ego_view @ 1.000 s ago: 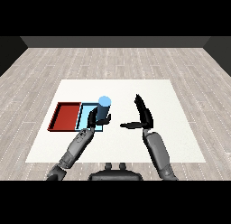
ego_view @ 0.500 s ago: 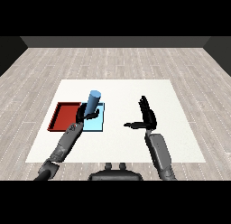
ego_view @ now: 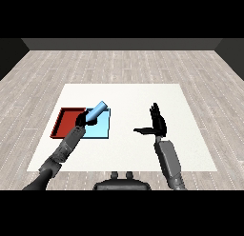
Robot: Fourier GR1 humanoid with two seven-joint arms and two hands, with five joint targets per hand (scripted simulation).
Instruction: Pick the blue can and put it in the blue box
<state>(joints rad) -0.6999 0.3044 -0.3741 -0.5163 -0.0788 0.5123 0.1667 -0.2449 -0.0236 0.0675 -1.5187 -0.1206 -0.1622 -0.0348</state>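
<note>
Blue can [ego_view: 97, 111] tilted over the light blue tray [ego_view: 103, 129], held by the left hand [ego_view: 84, 120].

The left hand's fingers curl round the can's lower end; its top leans up and to the right. The red tray [ego_view: 66, 122] lies just left, touching the blue one. The right hand [ego_view: 157, 124] is well apart over the white table [ego_view: 138, 94], fingers straight, thumb out, holding nothing.

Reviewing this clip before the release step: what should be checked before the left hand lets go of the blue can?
1. Left hand curled round the blue can: ok.
2. Can over the light blue tray, not the red tray: ok.
3. Can upright: not ok, tilted with its top toward the far right.
4. Can resting on the tray floor: cannot tell.
5. Right hand open, well clear of both trays: ok.
</note>
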